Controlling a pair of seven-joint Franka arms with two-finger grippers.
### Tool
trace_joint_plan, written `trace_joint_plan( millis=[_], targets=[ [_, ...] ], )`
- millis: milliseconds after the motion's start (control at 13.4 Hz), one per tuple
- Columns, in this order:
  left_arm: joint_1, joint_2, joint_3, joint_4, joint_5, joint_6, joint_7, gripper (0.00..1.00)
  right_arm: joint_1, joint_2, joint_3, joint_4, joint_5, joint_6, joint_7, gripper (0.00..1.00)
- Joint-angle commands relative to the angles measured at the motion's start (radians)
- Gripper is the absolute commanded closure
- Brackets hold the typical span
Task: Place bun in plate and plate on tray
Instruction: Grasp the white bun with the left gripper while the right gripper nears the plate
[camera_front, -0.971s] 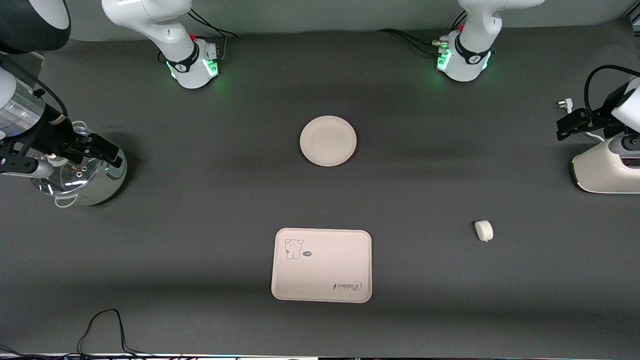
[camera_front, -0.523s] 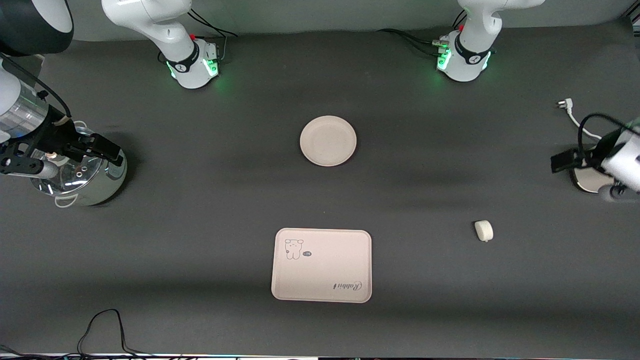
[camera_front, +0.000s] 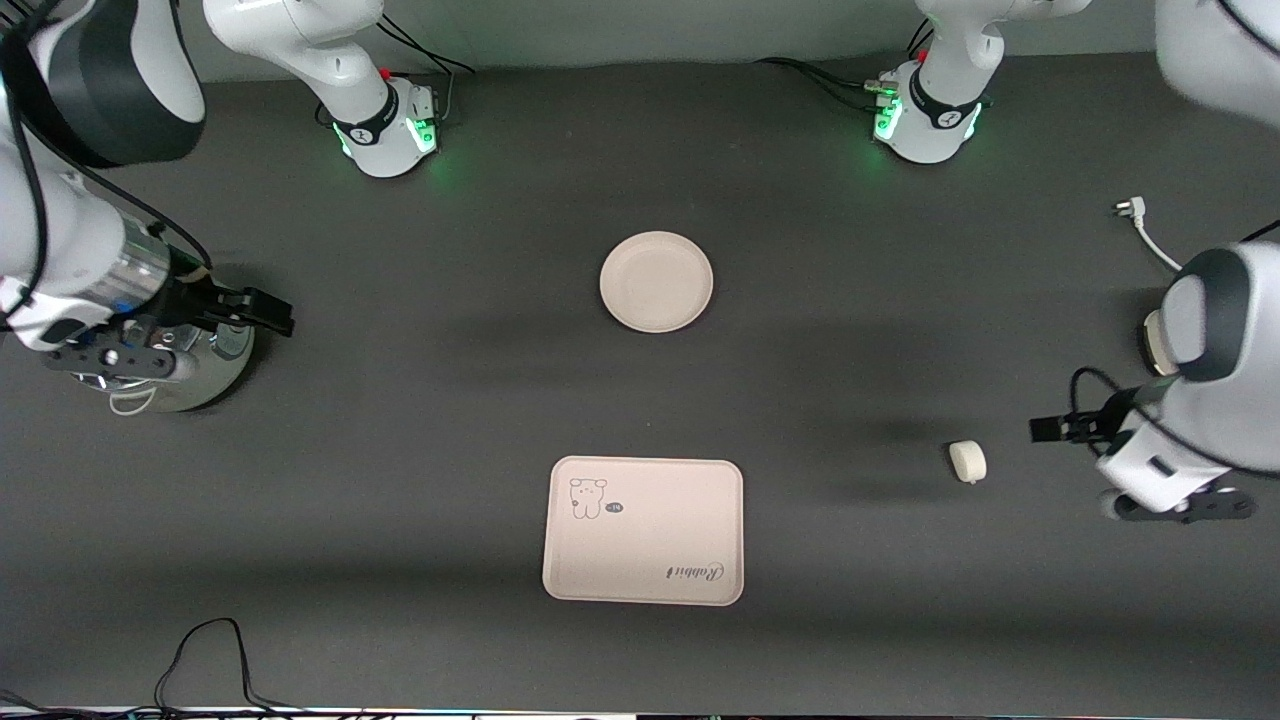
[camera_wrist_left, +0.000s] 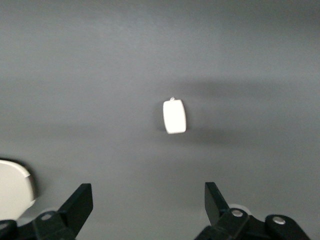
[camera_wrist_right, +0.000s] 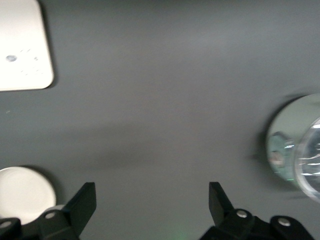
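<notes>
Bun (camera_front: 967, 461) lying on bare table (camera_front: 400, 420) toward the left arm's end, nearer the front camera than the plate (camera_front: 656, 281), well apart from the tray (camera_front: 644, 530); slightly oblong, long axis running roughly toward and away from the front camera; small nub at one end in the left wrist view (camera_wrist_left: 174, 116). Plate round, mid-table, holding nothing. Tray nearest the front camera of the three, long sides along the table's length, bear drawing toward the right arm's end, "Rabbit" script at the corner toward the left arm's end.

Left gripper (camera_wrist_left: 149, 205) up over the table just beside the bun, on the side toward the left arm's end; fingers spread wide, gripping nothing; wrist pitched so the camera looks down on the bun; forearm bent low over that end of the table.

Right gripper (camera_wrist_right: 152, 202) over the pale pot (camera_front: 175, 365) at the right arm's end; fingers spread wide, gripping nothing; moving toward the middle of the table.
</notes>
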Motion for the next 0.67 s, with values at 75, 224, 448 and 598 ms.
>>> trace_joint_plan(
  millis=[75, 224, 448, 598],
  targets=[
    [-0.019, 0.01, 0.009, -0.193, -0.018, 0.234, -0.04, 0.0, 0.207, -0.021, -0.007, -0.076, 0.048, 0.038, 0.19, 0.0],
    [-0.016, 0.019, 0.011, -0.276, -0.017, 0.383, -0.041, 0.0, 0.299, -0.067, -0.012, -0.184, 0.049, 0.141, 0.207, 0.0],
    [-0.015, 0.015, 0.014, -0.394, -0.015, 0.583, -0.044, 0.0, 0.364, -0.154, -0.01, -0.387, 0.072, 0.357, 0.228, 0.0],
    [-0.013, 0.004, 0.014, -0.46, -0.014, 0.678, -0.112, 0.0, 0.378, -0.194, -0.007, -0.491, 0.098, 0.49, 0.262, 0.0]
  ],
)
